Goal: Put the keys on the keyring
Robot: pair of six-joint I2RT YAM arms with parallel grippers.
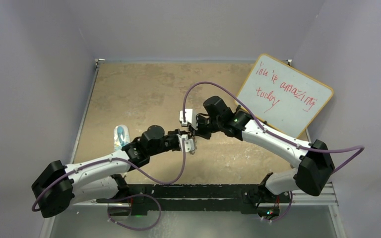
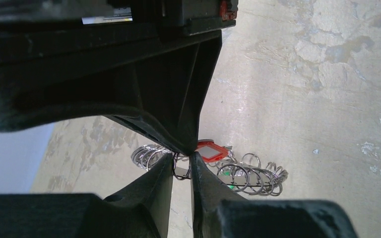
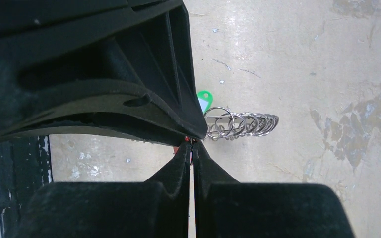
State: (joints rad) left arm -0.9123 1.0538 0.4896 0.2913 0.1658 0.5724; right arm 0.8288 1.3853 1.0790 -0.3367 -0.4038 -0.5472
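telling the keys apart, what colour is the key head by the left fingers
Red key head, clearest in the left wrist view.

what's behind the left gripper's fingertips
The red key head and loops of the keyring show past the left gripper; the key's blade and much of the ring are covered.

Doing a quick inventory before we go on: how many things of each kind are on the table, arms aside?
Key with red head: 1
Key with green head: 1
Keyring: 1
Clear bluish plastic object: 1
Whiteboard: 1
Total: 5
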